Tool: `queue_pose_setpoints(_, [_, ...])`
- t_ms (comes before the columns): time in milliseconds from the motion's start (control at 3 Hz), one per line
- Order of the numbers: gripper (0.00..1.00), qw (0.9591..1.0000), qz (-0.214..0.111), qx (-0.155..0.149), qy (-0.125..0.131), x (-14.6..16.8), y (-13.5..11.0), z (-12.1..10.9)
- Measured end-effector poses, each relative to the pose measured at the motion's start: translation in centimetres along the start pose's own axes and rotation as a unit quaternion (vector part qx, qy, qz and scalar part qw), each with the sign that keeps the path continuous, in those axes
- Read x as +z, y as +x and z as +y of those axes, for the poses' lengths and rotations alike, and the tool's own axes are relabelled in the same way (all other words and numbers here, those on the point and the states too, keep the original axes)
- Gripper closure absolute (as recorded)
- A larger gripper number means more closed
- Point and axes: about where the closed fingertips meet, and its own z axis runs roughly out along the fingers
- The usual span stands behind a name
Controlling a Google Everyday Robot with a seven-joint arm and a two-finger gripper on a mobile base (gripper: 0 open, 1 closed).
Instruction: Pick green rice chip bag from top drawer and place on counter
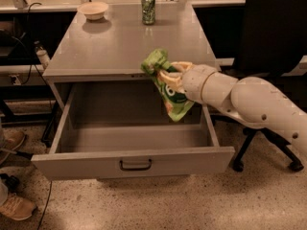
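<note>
My gripper [165,75] is shut on the green rice chip bag [171,94], holding it by its upper part. The crinkly light-green bag hangs in the air above the open top drawer [134,162], with its top above the front edge of the counter [120,42]. The drawer is pulled fully out and its grey floor shows nothing else inside. My white arm reaches in from the right.
A green soda can [148,8] and a pale bowl [93,10] stand at the back of the counter. A black office chair [273,37] is at the right behind my arm. Shoes [17,207] and cables lie on the floor at the left.
</note>
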Motion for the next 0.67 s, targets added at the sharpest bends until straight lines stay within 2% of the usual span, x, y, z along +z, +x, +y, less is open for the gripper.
queue_pose_setpoints(333, [1.00, 0.9983, -0.020, -0.024, 0.050, 0.5, -2.6, -4.0])
queue_pose_setpoints(667, [1.00, 0.9960, -0.046, -0.042, 0.064, 2.6, -5.3, -7.3])
